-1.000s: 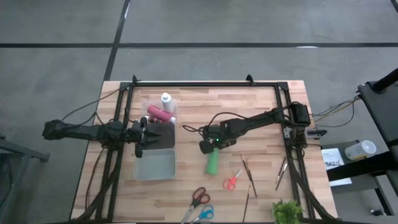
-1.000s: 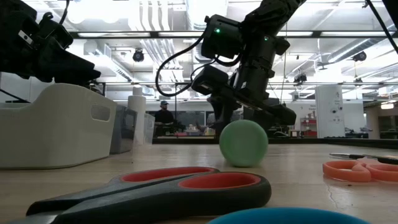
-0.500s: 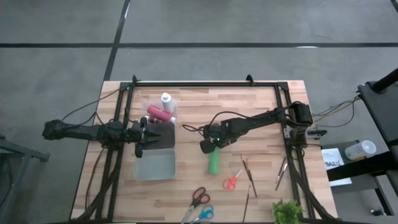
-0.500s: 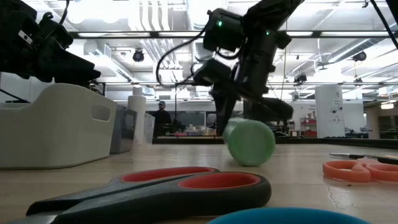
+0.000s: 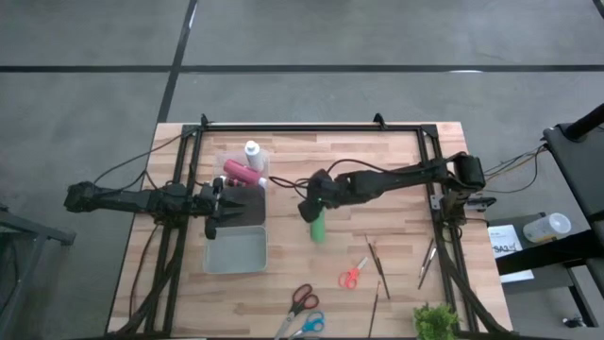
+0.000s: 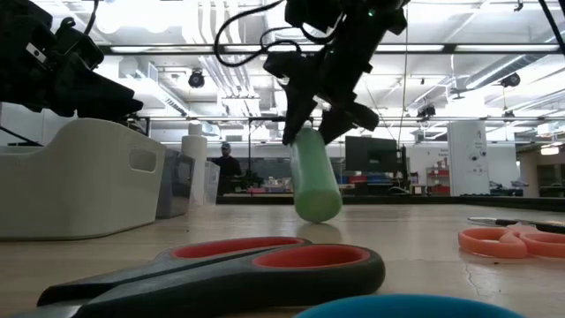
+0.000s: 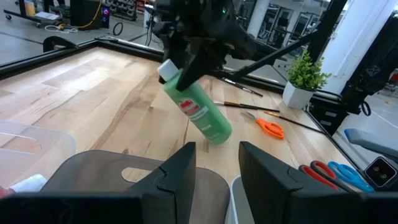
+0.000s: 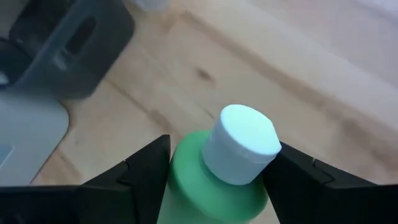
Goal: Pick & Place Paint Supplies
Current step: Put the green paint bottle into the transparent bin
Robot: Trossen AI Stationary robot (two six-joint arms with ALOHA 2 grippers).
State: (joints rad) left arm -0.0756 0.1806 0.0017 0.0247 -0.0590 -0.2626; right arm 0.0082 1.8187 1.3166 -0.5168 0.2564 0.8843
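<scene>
The green paint bottle (image 5: 319, 227) with a white cap (image 8: 242, 142) is tilted near the table's middle, cap end up, and my right gripper (image 5: 315, 206) is shut on it. It also shows in the low view (image 6: 313, 181) and the left wrist view (image 7: 200, 115). The red bottle (image 5: 241, 173) and the white bottle (image 5: 252, 151) lie in a clear bin at the far left. Thin brown-handled brushes (image 5: 377, 264) lie on the table at the near right. My left gripper (image 7: 217, 171) is open and empty above a dark grey bin (image 5: 243, 208). My right gripper pinches the green bottle's shoulder, just below the white cap (image 8: 186, 158), between its two fingers (image 8: 146, 168). The fingers come slanting down from above. The bottle is held tilted, its bottom end (image 6: 320, 208) toward the near edge; whether it touches the table, I cannot tell.
A pale tray (image 5: 236, 250) sits on the near side of the dark bin. Orange scissors (image 5: 354, 275), red scissors (image 5: 302, 298) and blue scissors (image 5: 310, 326) lie near the front edge, and a small plant (image 5: 434, 321) stands at the near right corner. A black frame borders the table.
My right gripper has gone up and toward the table's far edge with the green bottle's cap end. The bottle, which lay flat on the table, has tipped up to a steep tilt and shifted toward the far edge.
</scene>
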